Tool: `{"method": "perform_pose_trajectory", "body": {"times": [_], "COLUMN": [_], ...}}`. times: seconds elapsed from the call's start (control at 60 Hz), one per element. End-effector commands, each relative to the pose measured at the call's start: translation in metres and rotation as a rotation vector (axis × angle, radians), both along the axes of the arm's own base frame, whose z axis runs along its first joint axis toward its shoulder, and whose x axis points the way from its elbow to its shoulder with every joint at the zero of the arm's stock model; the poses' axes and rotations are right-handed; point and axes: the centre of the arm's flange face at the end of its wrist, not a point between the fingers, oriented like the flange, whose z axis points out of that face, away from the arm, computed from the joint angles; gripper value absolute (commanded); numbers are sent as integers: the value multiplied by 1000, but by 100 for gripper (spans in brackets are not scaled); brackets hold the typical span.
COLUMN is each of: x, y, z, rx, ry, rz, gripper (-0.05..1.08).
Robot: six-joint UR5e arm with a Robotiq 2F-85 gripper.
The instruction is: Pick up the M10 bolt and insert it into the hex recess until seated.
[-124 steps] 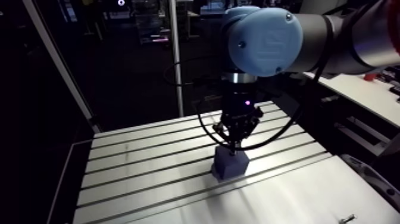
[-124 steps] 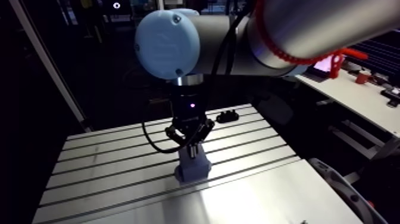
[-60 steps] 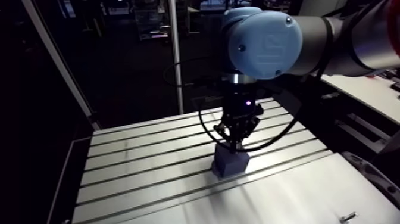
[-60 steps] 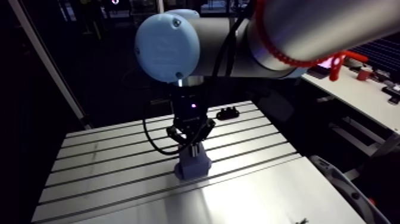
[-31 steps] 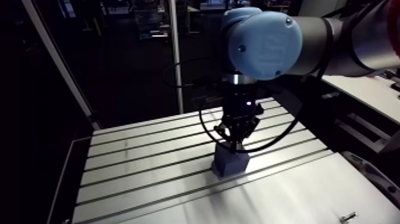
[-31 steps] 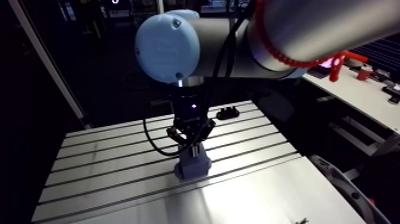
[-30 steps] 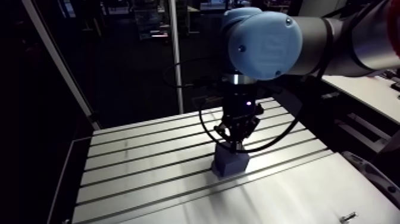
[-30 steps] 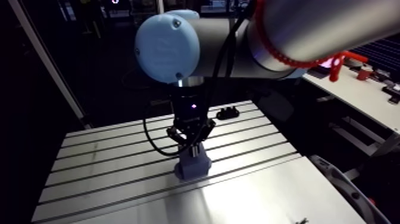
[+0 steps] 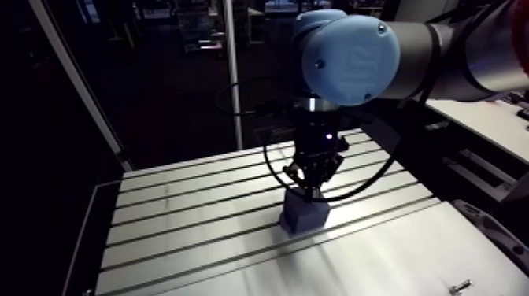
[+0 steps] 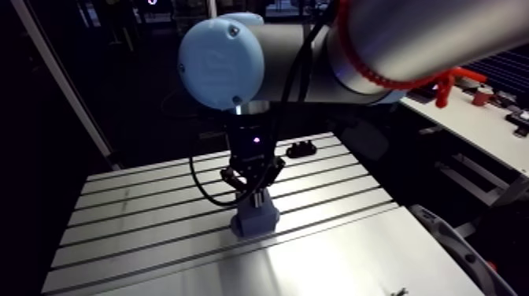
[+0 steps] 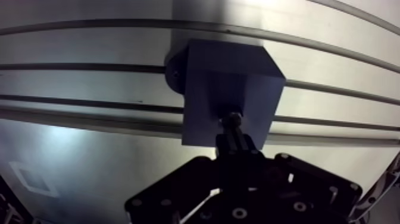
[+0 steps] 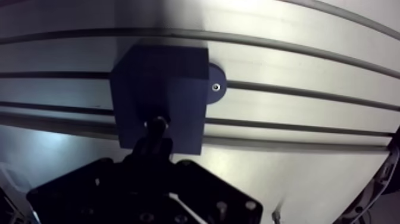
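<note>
**Desk:** What is the claw [image 11: 237, 140] doing above the blue block [image 11: 229, 77]?

**Photographer:** It hangs straight down over the block on the slotted table [image 11: 89, 42]. Its two fingers are drawn almost together, pinching the bolt [image 11: 233, 121] between their tips. The bolt sits at the block's top face, on the side nearer the claw. The recess itself is hidden beneath it, so how deep the bolt has gone cannot be told.

**Desk:** Why is it held that way?

**Photographer:** The grip is high on the bolt, likely so the lower end is free to enter the block. The block has a round tab [image 12: 215, 83] with a screw in it, lying over a table slot. That presumably pins the block so a downward push will not shift it.

**Desk:** And which way does the bolt point?

**Photographer:** Its long axis runs upright, in line with the claw, with the free end aimed down into the block. No tilt is evident in the arm view.
</note>
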Motion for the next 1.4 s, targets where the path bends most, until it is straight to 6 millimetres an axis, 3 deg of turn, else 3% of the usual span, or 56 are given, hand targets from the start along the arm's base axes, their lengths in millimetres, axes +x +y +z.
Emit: {"method": "perform_pose_trajectory", "body": {"times": [0.017,1.4], "x": [0,-4], "y": [0,1], "z": [-3,-4], "rx": [-3,1], "ry": [-7,21], "rz": [3,17], "gripper": [107,107]}}
